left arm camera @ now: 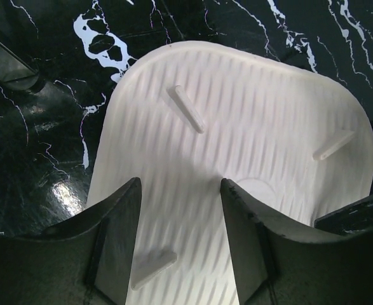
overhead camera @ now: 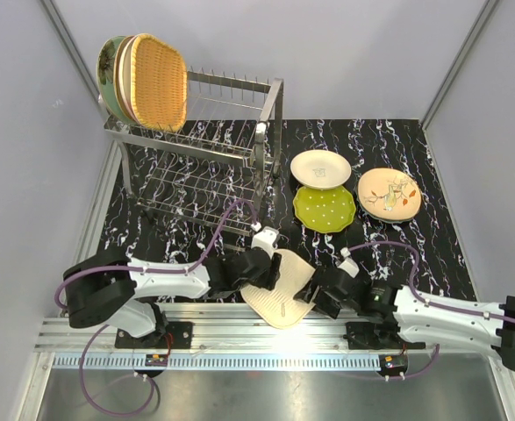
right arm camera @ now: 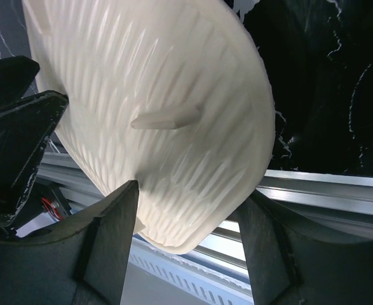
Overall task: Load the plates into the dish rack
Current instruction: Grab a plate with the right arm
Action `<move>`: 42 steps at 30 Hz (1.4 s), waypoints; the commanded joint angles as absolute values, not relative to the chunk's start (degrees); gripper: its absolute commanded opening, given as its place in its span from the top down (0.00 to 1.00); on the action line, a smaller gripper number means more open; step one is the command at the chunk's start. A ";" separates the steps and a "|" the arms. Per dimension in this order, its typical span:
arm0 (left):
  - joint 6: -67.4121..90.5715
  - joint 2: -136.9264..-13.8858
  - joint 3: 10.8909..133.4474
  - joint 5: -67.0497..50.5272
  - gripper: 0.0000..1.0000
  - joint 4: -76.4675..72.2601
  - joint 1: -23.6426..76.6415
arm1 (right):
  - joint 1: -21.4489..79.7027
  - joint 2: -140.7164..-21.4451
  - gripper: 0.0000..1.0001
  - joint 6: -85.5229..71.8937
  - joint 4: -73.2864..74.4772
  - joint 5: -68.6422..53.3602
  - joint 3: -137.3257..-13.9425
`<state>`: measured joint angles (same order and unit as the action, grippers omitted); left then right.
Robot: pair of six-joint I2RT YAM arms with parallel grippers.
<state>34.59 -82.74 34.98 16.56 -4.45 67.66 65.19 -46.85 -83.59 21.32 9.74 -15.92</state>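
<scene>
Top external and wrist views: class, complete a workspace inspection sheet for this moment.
Surface: black white-veined table.
Job's things: dish rack holds upright plates, wicker plate rightmost, on its top tier; cream plate, lime dotted plate and floral plate lie flat; ribbed cream plate at the near edge, footed underside showing.
Clutter: nothing seen.
Grippers: left gripper part shut and right gripper closing, both at the ribbed cream plate.
Cables: purple cables loop from each arm.
Surroundings: grey walls, aluminium rail.

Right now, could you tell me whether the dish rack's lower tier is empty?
Empty: the lower tier shows only bare wires; the racked plates stand up top.
</scene>
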 commanded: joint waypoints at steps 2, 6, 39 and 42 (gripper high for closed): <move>37.09 -82.88 34.89 9.23 0.45 -6.06 68.91 | 65.65 -41.06 0.33 -84.64 14.24 16.61 -18.02; 37.88 -82.79 34.72 7.21 0.45 -6.94 68.82 | 65.57 -38.50 0.35 -84.64 14.85 17.49 -18.46; 36.21 -76.03 36.74 7.73 0.44 -1.76 68.73 | 65.65 -43.59 0.81 -78.05 -2.73 24.08 -24.43; 35.60 -74.45 37.09 8.43 0.44 -0.36 68.64 | 65.57 -42.11 0.88 -77.78 -2.46 25.05 -24.52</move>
